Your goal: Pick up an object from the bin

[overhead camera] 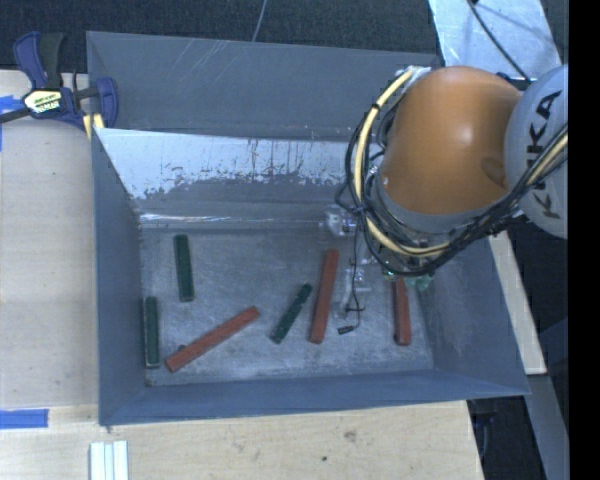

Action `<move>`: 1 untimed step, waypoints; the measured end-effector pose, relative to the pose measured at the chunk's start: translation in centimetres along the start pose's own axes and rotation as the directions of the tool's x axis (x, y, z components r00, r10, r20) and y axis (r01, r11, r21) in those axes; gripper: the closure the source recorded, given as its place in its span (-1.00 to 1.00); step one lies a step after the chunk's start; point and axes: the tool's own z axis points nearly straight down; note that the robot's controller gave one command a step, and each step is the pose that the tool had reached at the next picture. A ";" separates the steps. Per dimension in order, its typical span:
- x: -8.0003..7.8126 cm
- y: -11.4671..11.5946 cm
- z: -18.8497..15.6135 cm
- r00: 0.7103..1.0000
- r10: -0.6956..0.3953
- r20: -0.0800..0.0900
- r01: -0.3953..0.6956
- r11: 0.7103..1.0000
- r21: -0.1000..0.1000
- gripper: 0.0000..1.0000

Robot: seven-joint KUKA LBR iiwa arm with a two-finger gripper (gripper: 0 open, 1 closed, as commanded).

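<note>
In the camera view, the end effector [352, 306] hangs low in the bin [115, 288], between a long red stick [323, 296] just left and a short red stick [401, 313] right. Whether it is clenched cannot be told. It could close between them on nothing, or knock one aside.

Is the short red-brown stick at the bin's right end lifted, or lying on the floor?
Lying flat on the bin floor. The red-brown stick rests right of the gripper, with bare floor between them.

Red-brown stick [323, 296], flat, near-upright, ctr-right on bin [240, 258] floor
</note>
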 end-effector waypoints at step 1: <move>0.0 0.0 0.0 1.000 0.001 0.000 -0.001 1.000 0.000 -1.00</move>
